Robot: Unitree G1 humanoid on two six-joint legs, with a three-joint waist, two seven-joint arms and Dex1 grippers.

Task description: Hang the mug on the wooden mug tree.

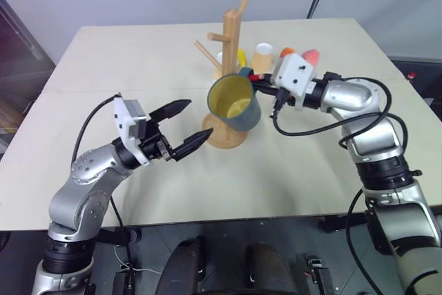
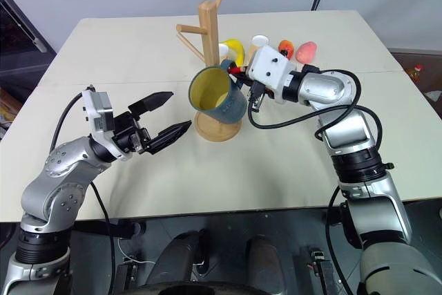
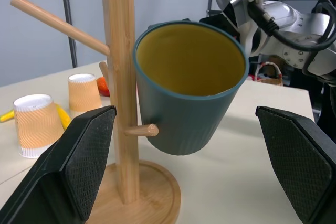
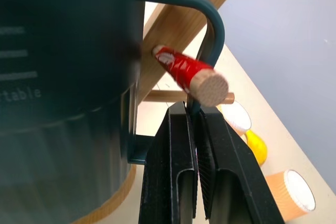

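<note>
The dark teal mug (image 1: 235,105) with a yellow inside hangs tilted against the wooden mug tree (image 1: 231,32), its mouth facing me. In the right wrist view a red-taped peg (image 4: 184,69) passes through the mug's handle (image 4: 210,30). My right gripper (image 4: 195,111) is shut on the lower part of that handle, reaching in from the right (image 1: 261,86). My left gripper (image 1: 197,119) stands open to the left of the tree's round base (image 1: 224,136), touching nothing; its two fingers (image 3: 79,166) frame the mug (image 3: 189,87).
Behind the tree stand tan paper cups (image 3: 34,124) (image 3: 84,92), a yellow item (image 1: 241,56), and orange (image 1: 287,52) and pink (image 1: 311,55) items. The beige table (image 1: 138,60) stretches wide on the left and toward the front edge.
</note>
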